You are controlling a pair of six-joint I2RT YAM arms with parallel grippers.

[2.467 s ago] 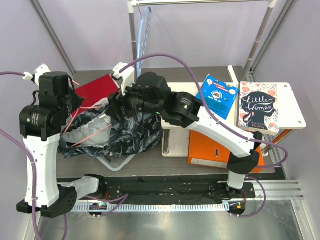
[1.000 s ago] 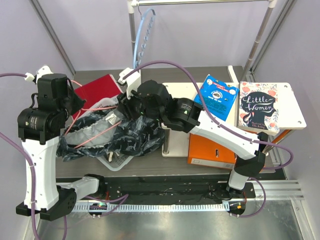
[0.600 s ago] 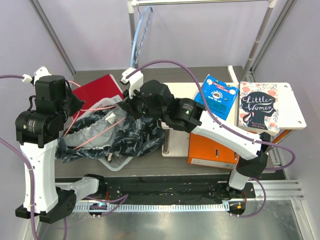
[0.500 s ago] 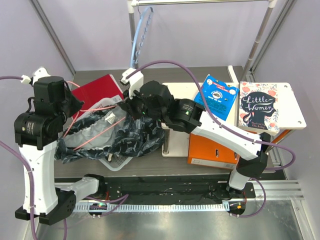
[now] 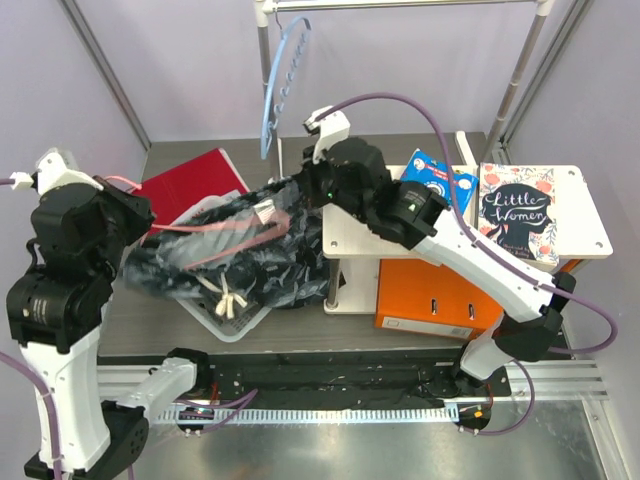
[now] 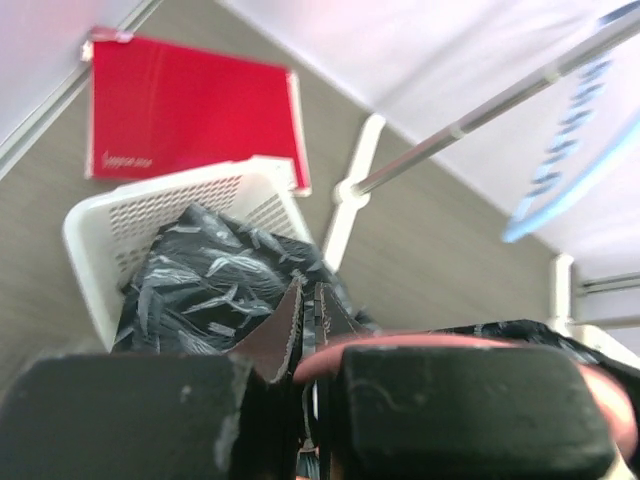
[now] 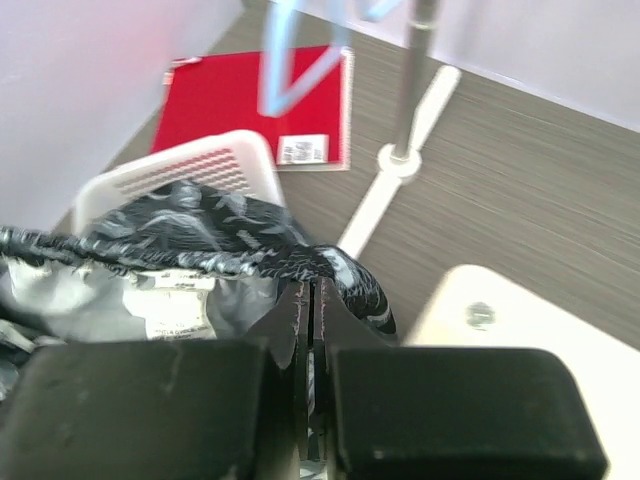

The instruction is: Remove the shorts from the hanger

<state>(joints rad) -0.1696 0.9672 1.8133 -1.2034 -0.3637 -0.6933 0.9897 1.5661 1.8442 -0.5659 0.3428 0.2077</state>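
The shorts (image 5: 240,262) are black with a grey-white print and cream cords, and they hang stretched between my two grippers above a white basket (image 5: 243,322). The thin pink hanger (image 5: 190,228) runs through their waist. My left gripper (image 5: 140,213) is shut on the hanger's left end; in the left wrist view the pink hanger (image 6: 400,346) curves out of the shut left gripper (image 6: 308,300). My right gripper (image 5: 300,192) is shut on the shorts' right edge; the right wrist view shows the right gripper (image 7: 310,292) pinching the shorts (image 7: 200,238).
A red folder (image 5: 190,182) lies behind the basket. A light-blue hanger (image 5: 275,85) dangles from the rack pole (image 5: 265,70). To the right stands a white shelf (image 5: 350,240) over an orange box (image 5: 425,295), with a blue booklet (image 5: 435,190) and a book (image 5: 520,215) on top.
My right gripper has shut on the shorts and pulled them to the right. The left arm has drawn back a little to the left with the hanger, so the shorts are now stretched and raised.
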